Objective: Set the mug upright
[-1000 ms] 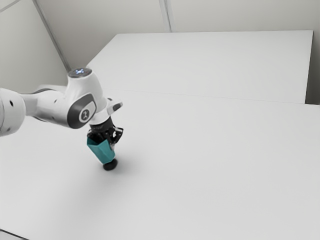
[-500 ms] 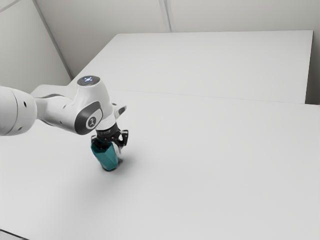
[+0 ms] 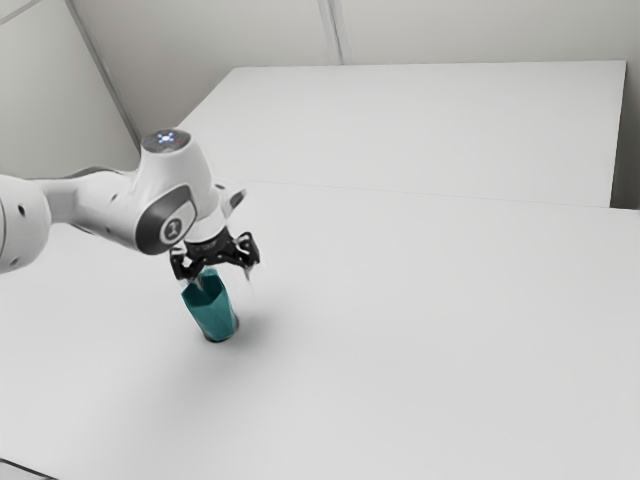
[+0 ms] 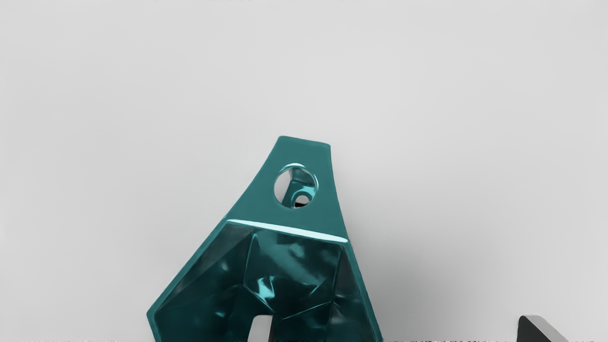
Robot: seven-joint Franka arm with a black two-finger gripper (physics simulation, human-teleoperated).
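While the tall teal mug with flat, shiny sides [image 3: 212, 312] stands on its base on the big, flat white desk [image 3: 430, 330], its open mouth [image 4: 294, 285] points up. The mug is nearer to the desk's edge on the exterior view's left than to the one on the right, and well apart from the far edge and its two corners. Its long line runs up from the desk, and in the exterior view the top slants a bit to the left. The mug's teal handle with a round hole [image 4: 304, 151] points away from the line between the two fingers. The black gripper [image 3: 226, 282] is open wide, right above the mug, and is not holding it. One finger [image 4: 261, 327] is over or in the mouth, but I cannot tell how deep; the other finger [image 4: 536, 327] is outside, apart from the mug.
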